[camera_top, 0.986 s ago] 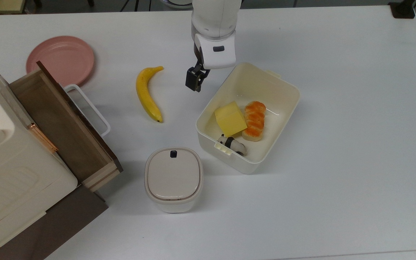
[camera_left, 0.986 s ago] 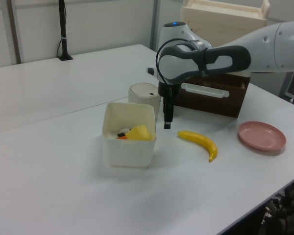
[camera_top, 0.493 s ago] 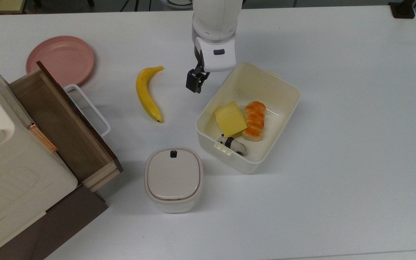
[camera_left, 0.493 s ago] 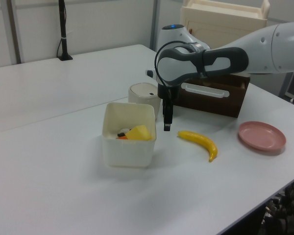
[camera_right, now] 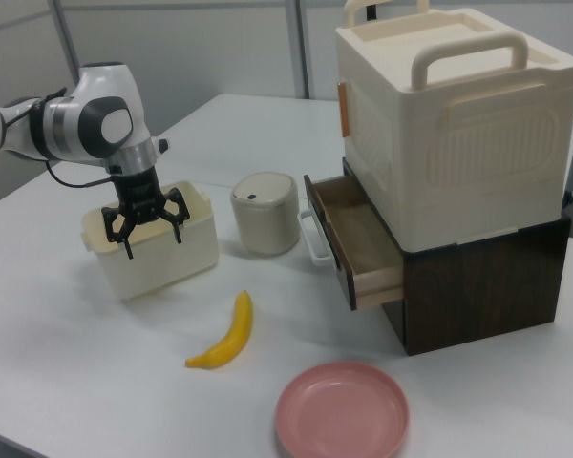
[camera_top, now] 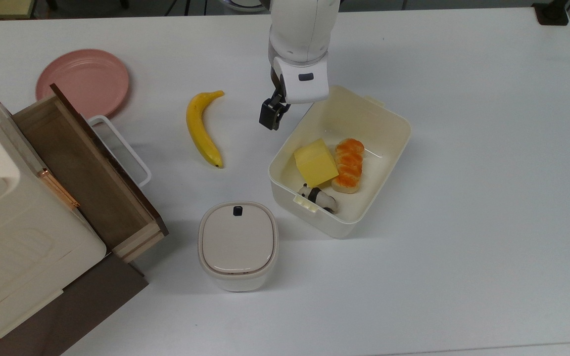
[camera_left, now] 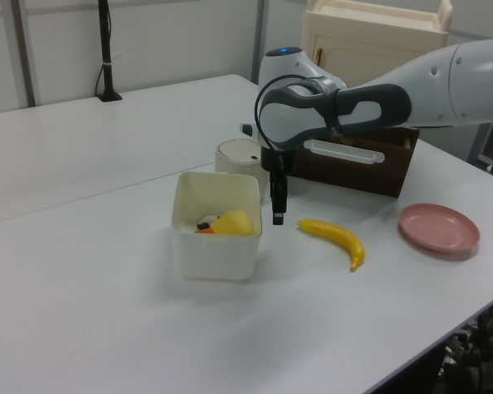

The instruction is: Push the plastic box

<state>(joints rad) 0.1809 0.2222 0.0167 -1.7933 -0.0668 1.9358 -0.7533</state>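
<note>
Bright, even overhead light is falling across the white table [camera_top: 463, 198] — shadows are staying soft and short. A pale grey shadow is pooling just beside the plastic box [camera_top: 339, 158] and under the lidded bin [camera_top: 238, 244] in the top view. The tabletop is washing out toward the top view's right, with little surface detail. The left view is looking slightly hazy and soft — the right view is reading crisper, with faint sheen on the pink plate [camera_right: 342, 412].

My top view: looks straight down on white desk [camera_top: 463, 148], whole surface nearly in frame. My left view: low, oblique, across desk toward open drawer [camera_left: 357, 160] front. My right view: opposite side, drawer [camera_right: 358, 239] near. All three share banana [camera_top: 203, 129], pink plate [camera_left: 439, 228], lidded bin [camera_right: 265, 212].
</note>
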